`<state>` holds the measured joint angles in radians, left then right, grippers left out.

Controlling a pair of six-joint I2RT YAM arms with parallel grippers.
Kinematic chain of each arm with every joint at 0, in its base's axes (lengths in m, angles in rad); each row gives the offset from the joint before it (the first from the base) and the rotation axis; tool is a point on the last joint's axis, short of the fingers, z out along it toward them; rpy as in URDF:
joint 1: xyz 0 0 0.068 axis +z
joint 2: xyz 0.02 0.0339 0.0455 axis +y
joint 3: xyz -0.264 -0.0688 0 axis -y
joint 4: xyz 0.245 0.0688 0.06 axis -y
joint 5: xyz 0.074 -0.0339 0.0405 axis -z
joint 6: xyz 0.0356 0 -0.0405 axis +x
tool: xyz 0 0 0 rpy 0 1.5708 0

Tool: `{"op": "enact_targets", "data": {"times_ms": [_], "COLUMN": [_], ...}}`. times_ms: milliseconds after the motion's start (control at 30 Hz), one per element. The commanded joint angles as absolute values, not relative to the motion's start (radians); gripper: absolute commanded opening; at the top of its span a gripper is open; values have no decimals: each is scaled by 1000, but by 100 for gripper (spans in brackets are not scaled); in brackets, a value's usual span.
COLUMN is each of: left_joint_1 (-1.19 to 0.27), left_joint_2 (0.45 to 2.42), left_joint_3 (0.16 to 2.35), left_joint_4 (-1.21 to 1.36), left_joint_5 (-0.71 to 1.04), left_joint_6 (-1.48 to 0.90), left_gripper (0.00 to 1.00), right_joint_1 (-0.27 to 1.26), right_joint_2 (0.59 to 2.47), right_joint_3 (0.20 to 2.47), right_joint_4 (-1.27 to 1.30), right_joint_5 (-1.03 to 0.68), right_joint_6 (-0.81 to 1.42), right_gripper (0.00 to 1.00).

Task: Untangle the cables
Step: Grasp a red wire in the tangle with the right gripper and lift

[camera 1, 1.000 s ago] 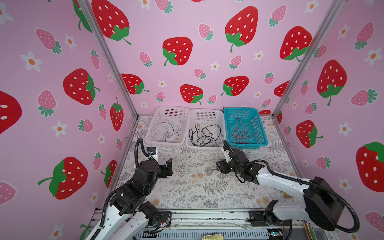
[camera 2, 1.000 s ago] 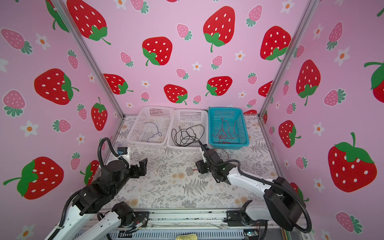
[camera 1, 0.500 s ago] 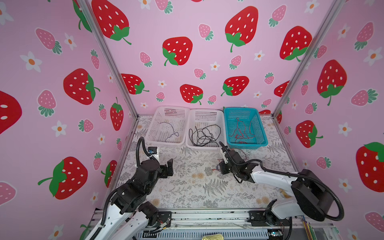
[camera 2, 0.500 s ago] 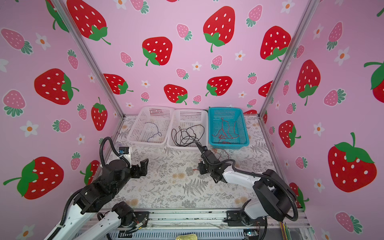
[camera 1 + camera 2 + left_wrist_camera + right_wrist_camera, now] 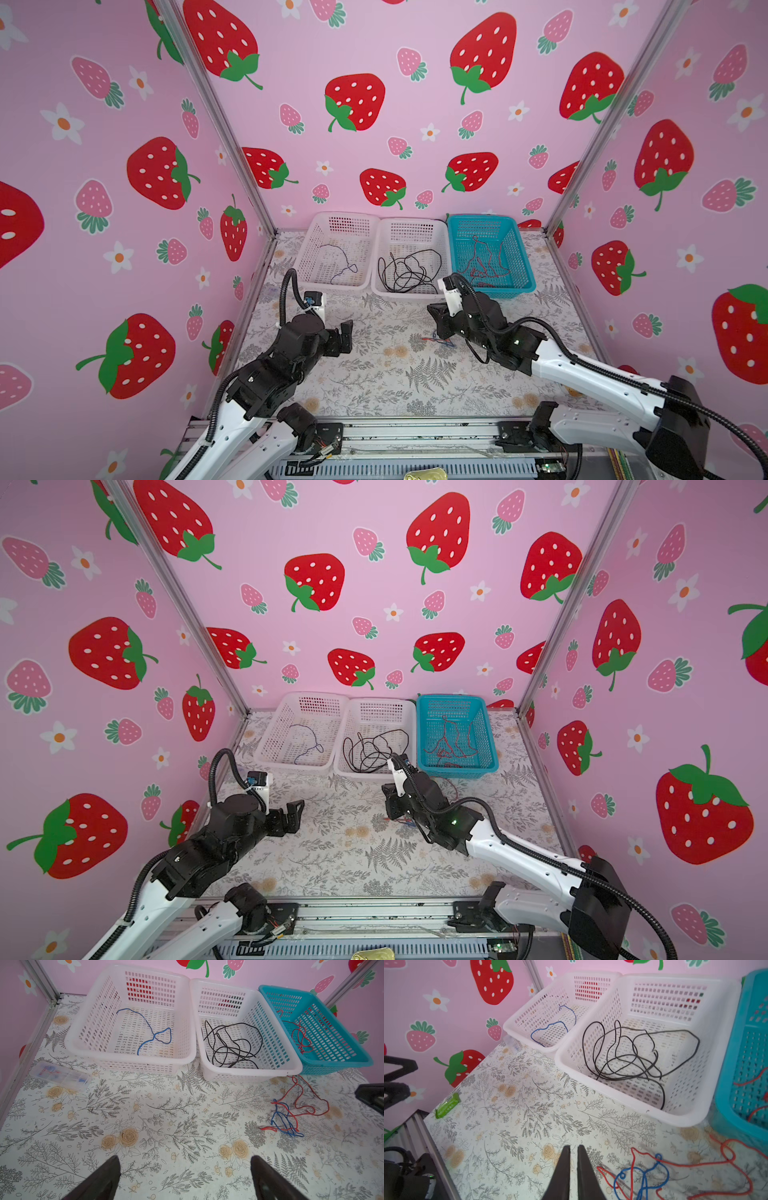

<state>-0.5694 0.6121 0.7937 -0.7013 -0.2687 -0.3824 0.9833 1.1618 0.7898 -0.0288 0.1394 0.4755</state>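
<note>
Right wrist view has the single red-and-blue tangle of cables [image 5: 643, 1174] on the surface [image 5: 529, 1126] just beside the right claw [image 5: 573, 1147], its tips a narrow slit apart and empty, while the left claw [image 5: 186, 1159] gapes wide, and three baskets [image 5: 409, 294] stand far back, two white, one teal.

Red-and-blue tangle of thin wires [image 5: 441, 341] on the floral-print surface [image 5: 395, 374]: in both top views its right-hand part is hidden behind the black-and-white right arm [image 5: 494, 332].

Right wrist view:
- The tangle runs off the picture's edge.
- The teal plastic mesh basket [image 5: 741, 1053] is cut off.
- Only the finger ends of the right pincer [image 5: 573, 1148] show.

Left wrist view: the left pincer [image 5: 185, 1160] is likewise cut to two finger ends.

Small clear plastic box [image 5: 62, 1076]: contents too blurred to tell.

Small green packet [image 5: 447, 1105]: print unreadable.
</note>
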Motion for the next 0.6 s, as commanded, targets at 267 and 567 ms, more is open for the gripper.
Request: {"op": "enact_targets", "data": {"times_ms": [267, 567], "left_joint_1": [-567, -568], "left_joint_2": [638, 631], "left_joint_3": [819, 817], "left_joint_4": [-710, -707], "left_joint_5": [-234, -232], "left_joint_6": [-388, -387], "left_gripper": [99, 99], "right_joint_1": [975, 936], "right_joint_2": [1293, 1421], "right_joint_3": [681, 667], "right_joint_4": [-53, 3], "right_joint_5": [239, 272], "right_joint_6": [502, 504], "right_gripper": [40, 37]}}
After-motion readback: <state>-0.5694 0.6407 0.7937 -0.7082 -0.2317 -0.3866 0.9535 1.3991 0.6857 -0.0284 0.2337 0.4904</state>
